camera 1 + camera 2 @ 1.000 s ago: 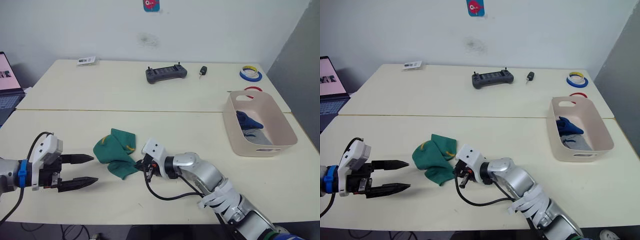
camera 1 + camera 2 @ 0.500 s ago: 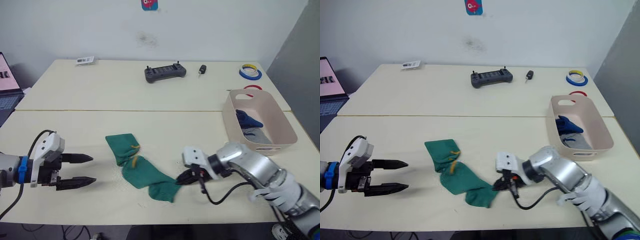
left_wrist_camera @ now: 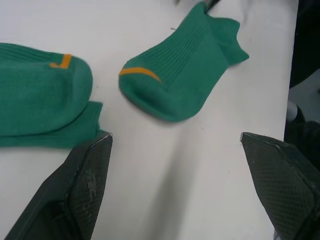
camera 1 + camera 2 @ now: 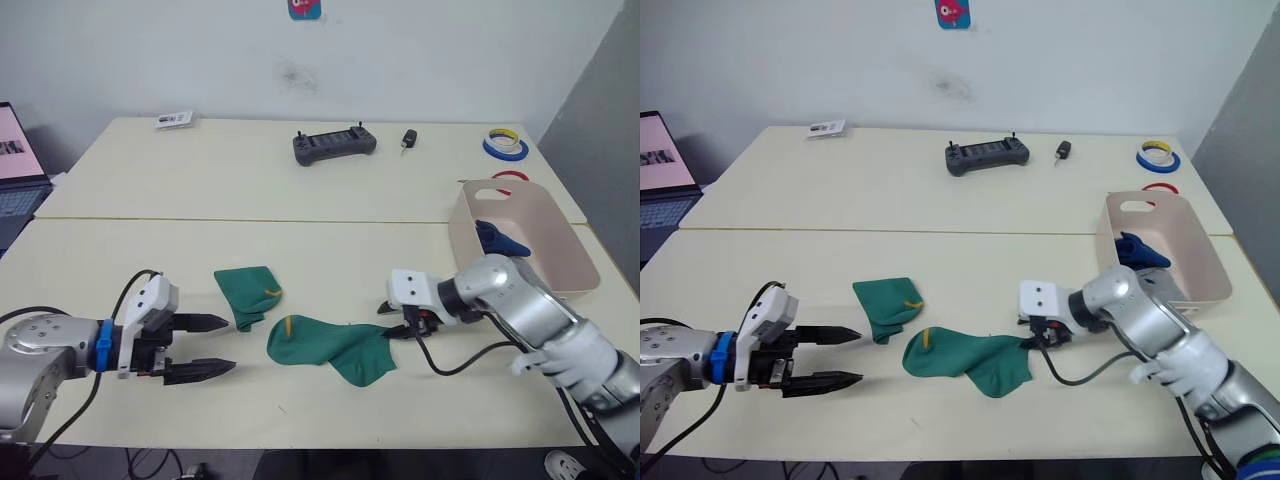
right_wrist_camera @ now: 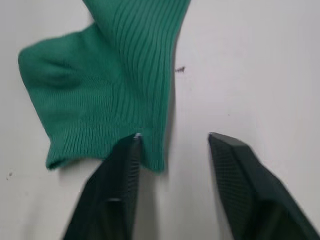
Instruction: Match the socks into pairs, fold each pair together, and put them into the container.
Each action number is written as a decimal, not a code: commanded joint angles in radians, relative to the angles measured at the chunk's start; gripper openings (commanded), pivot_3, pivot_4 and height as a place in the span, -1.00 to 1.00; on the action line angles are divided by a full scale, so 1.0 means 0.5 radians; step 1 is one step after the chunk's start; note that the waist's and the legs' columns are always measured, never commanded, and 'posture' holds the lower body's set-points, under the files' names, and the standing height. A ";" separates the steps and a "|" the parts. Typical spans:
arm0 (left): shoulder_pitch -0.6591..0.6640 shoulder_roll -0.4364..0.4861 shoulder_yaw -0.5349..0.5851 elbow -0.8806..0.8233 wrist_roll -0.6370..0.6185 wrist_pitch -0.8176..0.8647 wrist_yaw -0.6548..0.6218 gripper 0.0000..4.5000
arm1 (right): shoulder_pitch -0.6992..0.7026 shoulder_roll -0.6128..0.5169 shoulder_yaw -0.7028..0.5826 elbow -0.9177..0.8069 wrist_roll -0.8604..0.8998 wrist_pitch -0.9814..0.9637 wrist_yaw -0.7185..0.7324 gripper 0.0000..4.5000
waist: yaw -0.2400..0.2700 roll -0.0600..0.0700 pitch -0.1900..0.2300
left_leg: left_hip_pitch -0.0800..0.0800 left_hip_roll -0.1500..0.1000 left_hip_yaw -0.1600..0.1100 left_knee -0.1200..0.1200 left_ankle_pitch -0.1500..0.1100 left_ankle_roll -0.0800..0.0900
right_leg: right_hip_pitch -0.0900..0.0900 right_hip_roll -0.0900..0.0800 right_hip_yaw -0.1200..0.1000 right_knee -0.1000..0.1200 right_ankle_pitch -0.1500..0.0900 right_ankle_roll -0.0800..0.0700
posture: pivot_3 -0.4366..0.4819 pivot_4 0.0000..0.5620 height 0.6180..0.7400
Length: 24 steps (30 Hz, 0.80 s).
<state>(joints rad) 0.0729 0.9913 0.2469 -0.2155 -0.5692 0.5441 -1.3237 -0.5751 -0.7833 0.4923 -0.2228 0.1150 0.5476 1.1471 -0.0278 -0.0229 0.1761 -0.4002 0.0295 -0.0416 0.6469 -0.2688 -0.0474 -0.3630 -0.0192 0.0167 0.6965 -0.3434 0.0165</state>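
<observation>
Two green socks lie apart on the near table. One is folded over [image 4: 248, 295], showing a yellow mark; the other lies flat [image 4: 330, 345] to its right. My right gripper [image 4: 388, 325] sits at the flat sock's cuff. In the right wrist view its fingers [image 5: 120, 175] stand open, the cuff [image 5: 110, 100] lying loose against one fingertip. My left gripper [image 4: 230, 344] is open just left of both socks, which show ahead of it as the folded sock [image 3: 45, 105] and the flat sock [image 3: 180, 75]. The pale pink container [image 4: 553, 262] stands at the right with a blue sock [image 4: 497, 238] inside.
On the far table lie a dark grey controller [image 4: 334, 145], a black key fob [image 4: 406, 140], tape rolls [image 4: 501, 146] and a small card [image 4: 173, 120]. A laptop [image 4: 15, 170] sits at the far left. A seam runs between the two tables.
My right gripper dragged one green sock rightward off the other, laid it flat and opened. My left gripper moved right, closer to the folded sock.
</observation>
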 commanded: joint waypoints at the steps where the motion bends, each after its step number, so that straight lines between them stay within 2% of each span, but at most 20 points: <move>1: 0.038 -0.036 0.001 -0.096 -0.041 -0.033 -0.004 0.90 | 0.165 -0.029 -0.328 -0.322 0.185 0.217 -0.114 0.55 | -0.001 0.000 0.000 | 0.000 0.000 0.000 0.000 0.000 0.000 | 0.001 0.000 0.000 0.000 0.000 0.000 | -0.05 -0.47 1.00; 4: 0.048 -0.049 -0.001 -0.112 -0.046 -0.114 -0.060 0.90 | 0.408 0.082 -0.591 -0.589 0.401 0.534 -0.306 0.98 | -0.002 0.000 0.000 | 0.002 0.001 -0.002 0.000 0.000 0.000 | 0.004 0.001 -0.001 0.001 0.000 0.000 | -0.05 -0.47 1.00; 8: 0.000 -0.090 -0.039 -0.092 -0.021 -0.226 -0.069 0.90 | 0.684 0.281 -0.699 -0.799 0.450 0.754 -0.634 0.98 | -0.004 0.000 0.000 | 0.005 0.001 -0.003 -0.001 0.000 0.000 | 0.008 0.001 -0.002 0.000 0.000 0.000 | -0.05 -0.47 1.00; 14: -0.083 -0.177 -0.118 -0.021 0.052 -0.288 0.041 0.90 | 0.913 0.458 -0.566 -0.882 0.321 0.784 -0.999 0.98 | -0.003 0.000 0.000 | 0.005 -0.001 -0.002 0.000 0.000 0.000 | 0.009 0.001 -0.001 -0.001 0.000 0.000 | -0.05 -0.47 1.00; 19: -0.104 -0.228 -0.230 -0.026 0.237 -0.156 0.365 0.90 | 1.002 0.460 -0.498 -0.950 0.310 0.746 -1.092 0.98 | -0.008 0.000 0.000 | 0.006 -0.001 -0.002 0.000 0.000 0.000 | 0.009 0.001 0.000 -0.001 0.000 0.000 | -0.05 -0.47 1.00; 24: -0.093 -0.339 -0.295 -0.192 0.107 0.218 0.598 0.90 | 1.026 0.446 -0.489 -0.978 0.318 0.715 -1.124 0.98 | -0.006 -0.001 -0.001 | 0.005 -0.001 -0.003 0.000 0.000 0.000 | 0.009 0.001 -0.001 -0.001 0.000 0.000 | -0.05 -0.47 1.00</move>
<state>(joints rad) 0.0336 0.8333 0.0971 -0.2584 -0.4818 0.5927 -1.0684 -0.0605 -0.5527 0.2570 -0.6672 0.2739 0.9264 0.5904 -0.0308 -0.0232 0.1758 -0.3975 0.0293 -0.0432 0.6469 -0.2688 -0.0475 -0.3584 -0.0185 0.0161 0.6961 -0.3435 0.0166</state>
